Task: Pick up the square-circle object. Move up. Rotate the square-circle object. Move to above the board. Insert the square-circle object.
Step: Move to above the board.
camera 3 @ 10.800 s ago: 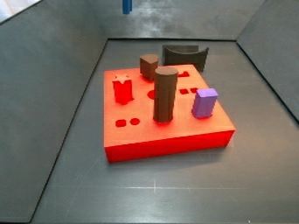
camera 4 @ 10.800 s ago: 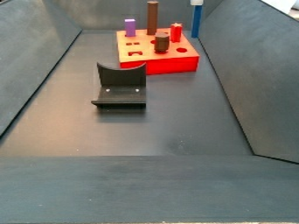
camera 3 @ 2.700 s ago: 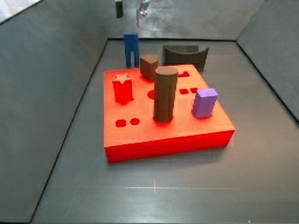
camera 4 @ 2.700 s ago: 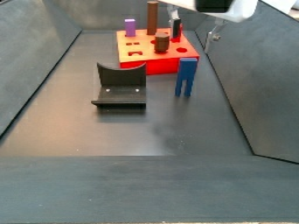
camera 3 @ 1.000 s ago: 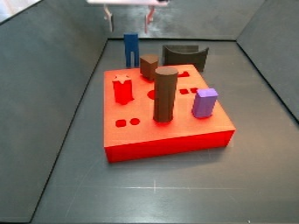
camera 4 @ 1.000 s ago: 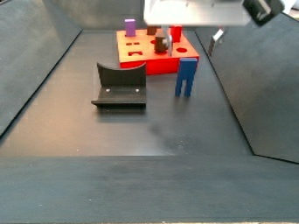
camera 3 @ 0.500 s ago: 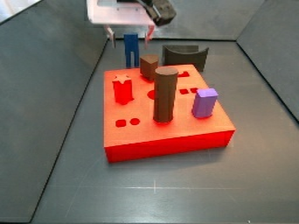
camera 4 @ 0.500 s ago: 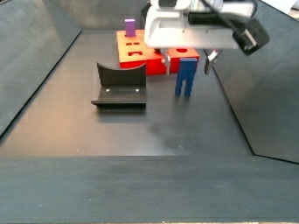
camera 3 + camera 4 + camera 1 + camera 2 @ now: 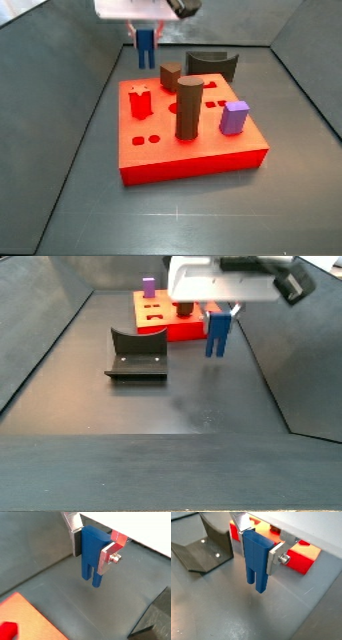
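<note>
Two silver fingers (image 9: pixel 107 556) of the gripper (image 9: pixel 255 543) are being pressed tight on the square-circle object (image 9: pixel 256 559). Its prongs are being pointed down, and it is being held up off the grey floor (image 9: pixel 218 607), beside the board (image 9: pixel 181 324). The fixture (image 9: pixel 136 356) is being left on the floor nearby.
</note>
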Tool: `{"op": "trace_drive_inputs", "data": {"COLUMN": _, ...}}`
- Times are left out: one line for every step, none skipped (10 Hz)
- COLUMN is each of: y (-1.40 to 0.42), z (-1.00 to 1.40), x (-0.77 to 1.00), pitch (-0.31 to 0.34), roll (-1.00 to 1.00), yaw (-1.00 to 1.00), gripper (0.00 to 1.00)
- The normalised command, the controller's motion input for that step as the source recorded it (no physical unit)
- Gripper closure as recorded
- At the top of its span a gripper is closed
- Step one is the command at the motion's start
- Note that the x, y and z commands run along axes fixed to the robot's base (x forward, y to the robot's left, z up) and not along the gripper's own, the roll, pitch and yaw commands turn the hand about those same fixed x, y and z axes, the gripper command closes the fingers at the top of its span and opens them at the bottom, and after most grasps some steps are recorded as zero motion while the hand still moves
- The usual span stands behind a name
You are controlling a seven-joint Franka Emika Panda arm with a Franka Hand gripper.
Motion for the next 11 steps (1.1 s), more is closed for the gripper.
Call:
{"op": "trace_drive_inputs", "data": {"y": -0.11, "z": 1.00, "x": -0.10, "pitch": 0.055, "roll": 0.10, "yaw": 0.08, "gripper": 1.00}}
{"op": "trace_drive_inputs", "data": {"y": -0.11, "z": 1.00, "x": -0.10, "pitch": 0.050, "roll": 0.10, "yaw": 0.07, "gripper": 1.00}}
{"op": "trace_drive_inputs", "data": {"y": -0.11, "z": 1.00, "x": -0.10, "pitch": 0.042, "roll": 0.11, "yaw": 0.06, "gripper": 1.00}}
{"op": "trace_drive_inputs", "data": {"y": -0.10, "z": 1.00, "x": -0.10, "pitch": 0.037, "roll": 0.11, "yaw": 0.05, "gripper": 1.00}}
{"op": "trace_drive_inputs", "data": {"y": -0.10, "z": 1.00, "x": -0.09, "pitch": 0.031, "roll": 0.11, "yaw": 0.05, "gripper": 1.00}}
{"op": "trace_drive_inputs", "data": {"y": -0.10, "z": 1.00, "x": -0.09, "pitch": 0.032, "roll": 0.11, "yaw": 0.04, "gripper": 1.00}}
{"op": "trace_drive_inputs", "data": {"y": -0.09, "z": 1.00, "x": -0.08, "pitch": 0.036, "roll": 0.11, "yaw": 0.04, "gripper": 1.00}}
{"op": "trace_drive_inputs", "data": {"y": -0.08, "z": 1.00, "x": -0.08, "pitch": 0.041, "roll": 0.10, "yaw": 0.04, "gripper": 1.00}}
{"op": "trace_drive_inputs", "data": {"y": -0.08, "z": 1.00, "x": -0.06, "pitch": 0.050, "roll": 0.10, "yaw": 0.04, "gripper": 1.00}}
{"op": "trace_drive_inputs", "data": {"y": -0.07, "z": 0.94, "x": -0.04, "pitch": 0.061, "roll": 0.09, "yaw": 0.05, "gripper": 1.00}}
{"op": "trace_drive_inputs", "data": {"y": -0.04, "z": 0.64, "x": -0.01, "pitch": 0.079, "roll": 0.09, "yaw": 0.05, "gripper": 1.00}}
